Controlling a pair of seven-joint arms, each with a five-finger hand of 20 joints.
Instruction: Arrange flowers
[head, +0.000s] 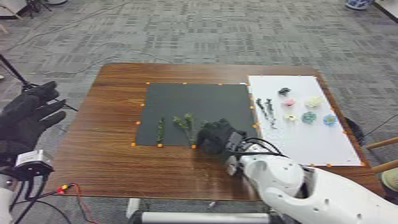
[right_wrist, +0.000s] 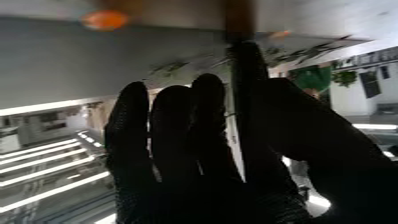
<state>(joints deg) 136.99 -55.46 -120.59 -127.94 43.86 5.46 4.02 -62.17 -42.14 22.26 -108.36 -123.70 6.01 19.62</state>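
Right wrist view — right robot hand (head: 216, 136), fingers extended — at dark mat (head: 194, 100)

On the dark mat (head: 197, 102), a slim green stem (head: 161, 131) lies lengthwise at the near edge, toward the left corner. A bushier, paler green sprig (head: 184, 124) lies right of it, near the middle of that edge, its leafy end pointing away. Thin, dark sprigs (head: 262, 109) lie lengthwise just beside the mat's right edge. Farther right of the mat sit loose flower heads: a small dark one (head: 283, 91) farthest off, then a pink one (head: 289, 102) and a cream one (head: 314, 102), and, level with the mat's middle, a small pale yellow one (head: 290, 117), a teal one (head: 308, 117) and a light blue one (head: 330, 120).
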